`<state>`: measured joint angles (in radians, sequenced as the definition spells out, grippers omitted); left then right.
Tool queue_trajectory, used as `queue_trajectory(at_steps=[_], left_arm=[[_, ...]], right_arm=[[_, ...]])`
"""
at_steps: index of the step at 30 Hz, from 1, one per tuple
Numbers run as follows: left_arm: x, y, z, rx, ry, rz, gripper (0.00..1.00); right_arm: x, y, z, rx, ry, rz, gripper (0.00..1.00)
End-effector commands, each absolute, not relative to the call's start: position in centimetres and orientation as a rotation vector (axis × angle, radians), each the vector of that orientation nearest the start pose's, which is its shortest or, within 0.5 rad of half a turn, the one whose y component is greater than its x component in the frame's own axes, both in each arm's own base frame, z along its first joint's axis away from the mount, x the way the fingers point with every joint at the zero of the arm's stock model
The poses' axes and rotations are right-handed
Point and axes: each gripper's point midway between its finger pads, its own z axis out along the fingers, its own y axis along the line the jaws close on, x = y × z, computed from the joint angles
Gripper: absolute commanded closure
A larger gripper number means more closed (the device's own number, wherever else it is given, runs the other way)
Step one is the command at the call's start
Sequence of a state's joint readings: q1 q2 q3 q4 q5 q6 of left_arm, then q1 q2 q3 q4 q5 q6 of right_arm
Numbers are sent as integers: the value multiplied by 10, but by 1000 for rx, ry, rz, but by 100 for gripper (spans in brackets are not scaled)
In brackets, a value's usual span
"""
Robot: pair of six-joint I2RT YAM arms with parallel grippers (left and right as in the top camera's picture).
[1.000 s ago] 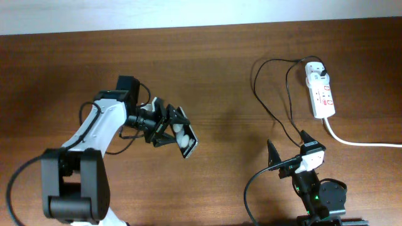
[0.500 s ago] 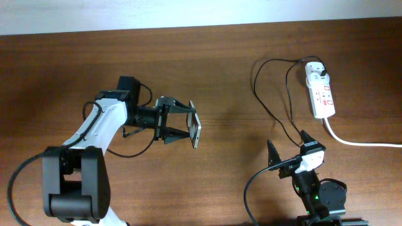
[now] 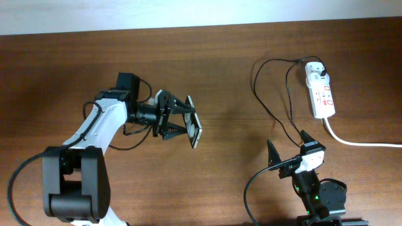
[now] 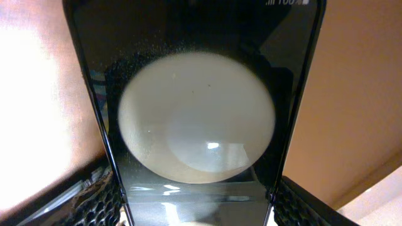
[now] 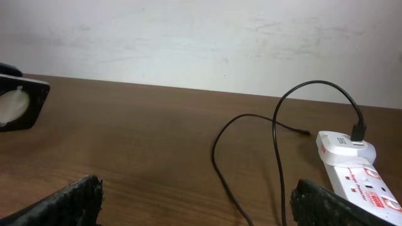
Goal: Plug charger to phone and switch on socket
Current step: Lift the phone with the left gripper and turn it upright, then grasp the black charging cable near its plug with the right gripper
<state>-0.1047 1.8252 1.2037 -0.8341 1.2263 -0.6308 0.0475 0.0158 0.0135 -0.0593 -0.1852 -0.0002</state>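
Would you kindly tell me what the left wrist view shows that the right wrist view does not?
Only the left wrist view shows the phone close up: a glossy screen with a big round glare and small white text at the top, clamped in the left pincer. Only the right wrist view shows the charger, its adapter seated in the socket, and the open right pincer. Both share the phone, a small dark shape at the right wrist view's left edge.
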Motion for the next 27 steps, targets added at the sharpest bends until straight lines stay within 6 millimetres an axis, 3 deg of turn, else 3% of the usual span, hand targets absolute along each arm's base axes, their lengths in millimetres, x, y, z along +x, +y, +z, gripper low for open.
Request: queue_trajectory(at_steps=[1,4,10,14,15,18,21,26,27], left_arm=[[324,-194,143,-456,2756,-1887,56],[328,-188,134,-384,2762,-1784,57],[345,-150,126,-370,2704,-1653,58],[339,-136,150,-328,2667,-1575,60],[328,-130,179,-297,2629,-1515,59],[308,-119,206,-270,2620,-1329,57],[298,-119,230,-221,2555,-1309,53],[282,-121,225,-345,2632,-1352,54],[281,-121,225,-357,2637,-1355,54]], right_arm=[[242,44,159,-183,1629,189,1],[242,44,159,-182,1629,190,1],[242,44,159,-182,1629,190,1],[242,44,159,-182,1629,190,1],[242,44,159,-183,1629,189,1],[242,44,159,-182,1629,190,1],[242,44,159,-183,1629,189,1],[241,46,160,-187,1625,201,1],[239,53,160,-171,1629,288,1]])
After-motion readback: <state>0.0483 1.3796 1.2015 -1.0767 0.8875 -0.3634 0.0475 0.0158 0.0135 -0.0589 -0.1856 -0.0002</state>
